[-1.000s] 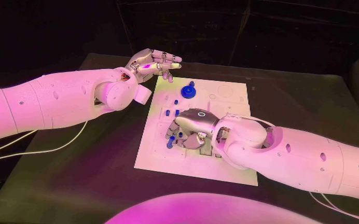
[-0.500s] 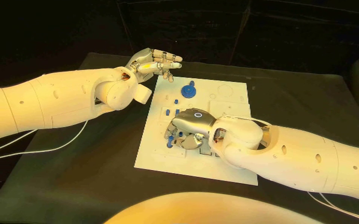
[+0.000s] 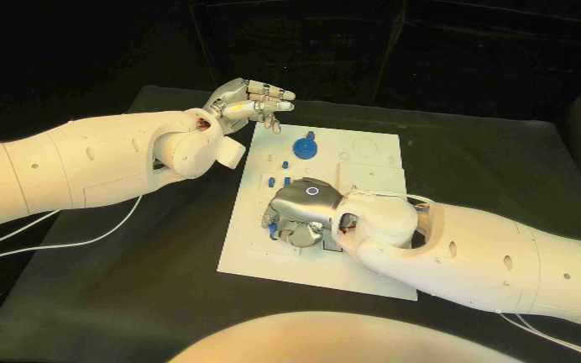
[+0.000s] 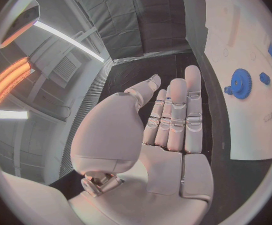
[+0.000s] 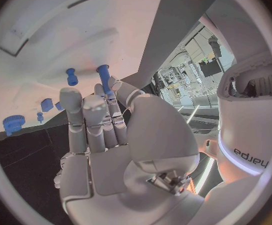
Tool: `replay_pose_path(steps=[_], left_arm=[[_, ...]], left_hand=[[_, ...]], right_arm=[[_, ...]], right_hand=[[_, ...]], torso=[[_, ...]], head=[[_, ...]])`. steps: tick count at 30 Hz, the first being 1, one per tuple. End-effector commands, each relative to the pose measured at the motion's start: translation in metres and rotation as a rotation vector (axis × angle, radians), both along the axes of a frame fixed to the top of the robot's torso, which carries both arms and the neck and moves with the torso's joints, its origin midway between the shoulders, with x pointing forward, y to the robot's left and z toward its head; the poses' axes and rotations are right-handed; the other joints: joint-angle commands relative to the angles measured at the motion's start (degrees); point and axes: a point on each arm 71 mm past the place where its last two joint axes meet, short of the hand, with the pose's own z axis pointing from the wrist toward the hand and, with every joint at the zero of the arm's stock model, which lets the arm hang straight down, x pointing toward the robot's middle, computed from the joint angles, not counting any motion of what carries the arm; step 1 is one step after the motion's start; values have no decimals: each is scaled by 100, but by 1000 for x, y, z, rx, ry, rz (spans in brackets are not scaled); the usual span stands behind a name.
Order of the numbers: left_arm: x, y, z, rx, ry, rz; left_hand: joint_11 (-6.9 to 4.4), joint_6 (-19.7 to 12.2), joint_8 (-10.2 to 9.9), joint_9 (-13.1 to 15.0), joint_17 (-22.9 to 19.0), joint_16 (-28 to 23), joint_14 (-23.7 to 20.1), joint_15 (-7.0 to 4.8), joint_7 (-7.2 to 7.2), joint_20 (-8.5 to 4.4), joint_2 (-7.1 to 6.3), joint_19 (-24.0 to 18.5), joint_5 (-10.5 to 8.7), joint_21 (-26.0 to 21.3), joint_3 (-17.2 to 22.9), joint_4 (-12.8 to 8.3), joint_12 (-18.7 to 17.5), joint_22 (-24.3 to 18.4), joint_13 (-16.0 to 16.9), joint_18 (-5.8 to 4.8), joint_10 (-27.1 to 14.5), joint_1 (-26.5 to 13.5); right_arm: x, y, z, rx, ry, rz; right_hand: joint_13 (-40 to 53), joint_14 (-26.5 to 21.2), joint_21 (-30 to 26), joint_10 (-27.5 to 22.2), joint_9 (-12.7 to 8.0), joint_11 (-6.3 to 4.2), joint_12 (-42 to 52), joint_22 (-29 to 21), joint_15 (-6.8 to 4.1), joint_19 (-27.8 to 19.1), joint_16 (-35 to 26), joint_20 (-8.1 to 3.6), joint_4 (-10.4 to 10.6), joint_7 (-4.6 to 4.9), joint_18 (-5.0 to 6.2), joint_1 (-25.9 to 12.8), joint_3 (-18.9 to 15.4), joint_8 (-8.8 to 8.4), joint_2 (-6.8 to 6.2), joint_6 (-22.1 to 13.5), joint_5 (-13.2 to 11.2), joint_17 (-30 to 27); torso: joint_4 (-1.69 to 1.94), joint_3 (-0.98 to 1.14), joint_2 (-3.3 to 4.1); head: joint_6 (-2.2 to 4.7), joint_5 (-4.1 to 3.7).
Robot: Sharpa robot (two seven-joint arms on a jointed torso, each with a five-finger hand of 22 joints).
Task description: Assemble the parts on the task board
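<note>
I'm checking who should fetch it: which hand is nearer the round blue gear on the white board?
Left. The left hand hovers just beyond the board's far-left corner, close to the round blue gear; the right hand is lower down over the white board.

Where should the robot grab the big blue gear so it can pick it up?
Probably by the raised knob in the middle of the blue gear, coming straight down from above. The gear lies flat on the task board, so its thin toothed rim leaves little for fingers to get under, while the knob sticks up. The left hand hovers nearest, open and holding nothing.
</note>
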Motion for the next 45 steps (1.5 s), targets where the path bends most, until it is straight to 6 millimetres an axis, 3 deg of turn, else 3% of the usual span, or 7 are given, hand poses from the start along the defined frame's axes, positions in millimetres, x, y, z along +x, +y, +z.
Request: replay_pose_path(steps=[1, 13, 18, 23, 27, 34, 45], left_arm=[[0, -1, 1, -10, -2, -11], [-1, 0, 1, -9, 2, -11], [0, 2, 1, -8, 2, -9], [-1, 3, 1, -7, 4, -7], [-1, 3, 1, -7, 4, -6], [-2, 3, 1, -8, 4, -7], [-2, 4, 1, -8, 3, -6]], left_hand=[[4, -10, 1, -2, -10, -24, -26, -7, 20, 20, 55, -39, -4, -14, -35, -14, 26, -5, -7, 78, -34, -9], [4, -12, 4, -2, -19, -22, -29, -7, 19, 21, 58, -38, -4, -25, -50, -11, 35, -13, -8, 79, -41, -21], [4, -12, 4, -2, -19, -22, -29, -7, 19, 21, 58, -38, -4, -25, -50, -11, 35, -13, -8, 79, -41, -21], [4, -12, 4, -2, -19, -22, -29, -7, 19, 21, 58, -38, -4, -25, -50, -11, 35, -13, -8, 79, -41, -21], [4, -12, 4, -2, -19, -22, -29, -7, 19, 21, 58, -38, -4, -25, -50, -11, 35, -13, -8, 79, -41, -21], [4, -12, 4, -2, -19, -22, -29, -7, 19, 21, 58, -38, -4, -25, -50, -11, 35, -13, -8, 79, -41, -21], [4, -12, 4, -2, -19, -22, -29, -7, 19, 21, 58, -38, -4, -25, -50, -11, 35, -13, -8, 79, -41, -21]], right_arm=[[-1, 0, 1, -4, -16, 18], [2, -11, 6, 90, -9, -18], [1, -24, 9, 156, 31, -28], [1, -47, 13, 215, 87, -76], [9, -92, 19, 301, 205, -256], [20, -166, 18, 250, 375, -587], [14, -215, 14, 89, 386, -789]], right_hand=[[2, -8, -41, -107, -15, 25, -56, -27, 37, -52, -37, 20, -7, 3, -22, -71, -33, -29, -37, -59, 26, -17], [15, -271, -576, -1116, -48, 168, -59, -934, 160, -624, -562, 157, 95, 74, 126, -252, -592, -25, -240, -840, 83, -695], [32, -473, -1006, -1597, -51, 244, 57, -1524, 236, -924, -1086, 225, 322, -96, 215, -294, -1397, -47, -321, -1639, 165, -1362], [60, -398, -1032, -1510, -4, 198, 336, -1521, 204, -822, -1015, 206, 475, -41, 213, -146, -1873, 7, -184, -1413, 169, -1358], [211, -111, -634, -544, 111, 74, 933, -846, 96, -314, -528, 111, 506, 118, 100, 42, -1877, 271, 168, -722, 192, -827], [1956, 226, 157, 1281, 210, -397, 3185, 520, -265, 508, 508, -221, 941, -274, -132, -558, -2409, 624, 80, -233, 673, 391], [5909, 376, 911, 1244, 477, -422, 6526, 1859, -294, 1044, 1887, -266, 1526, -335, -346, -700, -3324, 1275, 352, -396, 1213, 2170]], torso=[[-4, 0, 2], [-2, 2, -3], [-5, 5, -2], [-9, 1, -3], [-18, -7, -19], [-61, -27, -58], [-158, -29, -102]], head=[[-11, 5], [-2, -5], [14, -12], [45, -74], [99, -230], [222, -493], [254, -650]])
